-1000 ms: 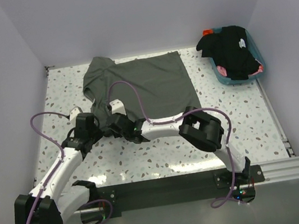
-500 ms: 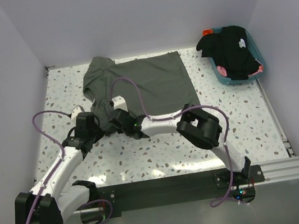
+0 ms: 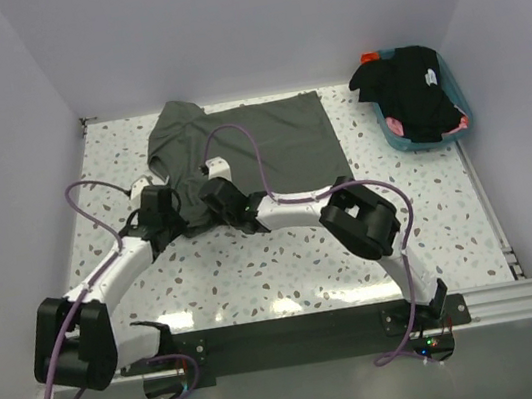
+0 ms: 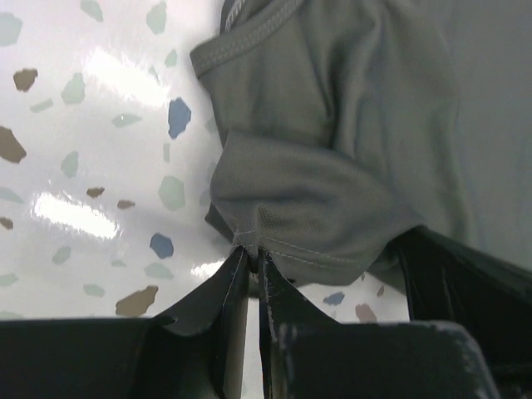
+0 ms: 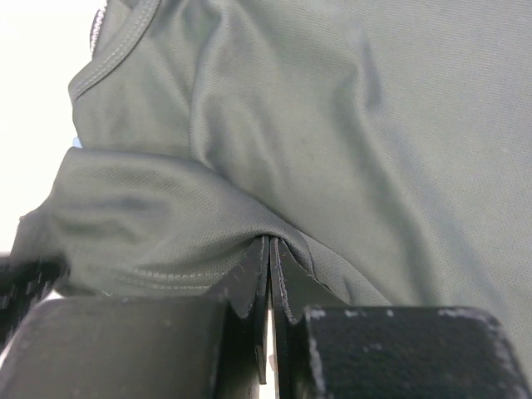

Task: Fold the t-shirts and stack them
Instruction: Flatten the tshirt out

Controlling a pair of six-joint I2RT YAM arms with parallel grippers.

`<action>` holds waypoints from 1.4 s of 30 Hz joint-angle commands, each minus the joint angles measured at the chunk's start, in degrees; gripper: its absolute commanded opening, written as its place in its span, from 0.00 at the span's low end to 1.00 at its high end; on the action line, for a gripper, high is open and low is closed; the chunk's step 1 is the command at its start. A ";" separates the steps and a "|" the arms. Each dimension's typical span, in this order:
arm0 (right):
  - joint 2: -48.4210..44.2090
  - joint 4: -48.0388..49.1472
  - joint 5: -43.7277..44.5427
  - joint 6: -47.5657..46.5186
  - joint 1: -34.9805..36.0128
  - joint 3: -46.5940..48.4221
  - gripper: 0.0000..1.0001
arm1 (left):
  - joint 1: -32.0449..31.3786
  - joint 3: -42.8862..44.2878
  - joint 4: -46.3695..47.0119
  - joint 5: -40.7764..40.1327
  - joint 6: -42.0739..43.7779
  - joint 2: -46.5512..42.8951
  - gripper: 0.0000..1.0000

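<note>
Olive shirt — soft fine-knit cloth, stitched hem, near-left corner bunched. Left gripper and right gripper — each clamped narrow on that hem.

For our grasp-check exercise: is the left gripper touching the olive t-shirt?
Touching. Left wrist view: the left gripper pinches the olive t-shirt hem between closed fingertips.

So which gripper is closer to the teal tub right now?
Right. The right gripper and left gripper both pinch the olive t-shirt, well left of the teal tub; the right one sits on the tub's side of the left one.
</note>
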 commanded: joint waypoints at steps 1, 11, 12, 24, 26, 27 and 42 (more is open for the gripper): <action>-2.80 3.38 -2.04 -0.72 -0.45 2.65 0.00 | 1.95 4.29 4.69 -1.81 1.10 3.42 0.15; -1.83 2.76 -5.73 -3.79 -1.07 4.85 0.23 | 3.19 11.93 6.72 -0.31 -1.71 14.68 0.18; -2.09 2.85 -5.82 -3.97 -1.07 4.68 0.26 | 3.27 12.63 6.72 0.04 -1.89 15.99 0.19; -2.71 2.07 -6.79 -1.34 -0.37 0.72 0.48 | 3.98 11.24 8.38 2.32 -3.12 16.89 0.22; -2.10 1.80 -6.79 -1.25 -0.19 1.59 0.48 | 3.98 11.06 8.47 2.50 -3.21 16.71 0.22; -1.66 1.80 -6.53 -1.16 -0.19 1.77 0.48 | 3.98 10.88 8.47 2.67 -3.21 16.54 0.22; 0.64 0.12 -6.08 -2.57 -0.10 4.77 0.37 | 3.98 5.79 9.53 4.26 -3.03 11.44 0.25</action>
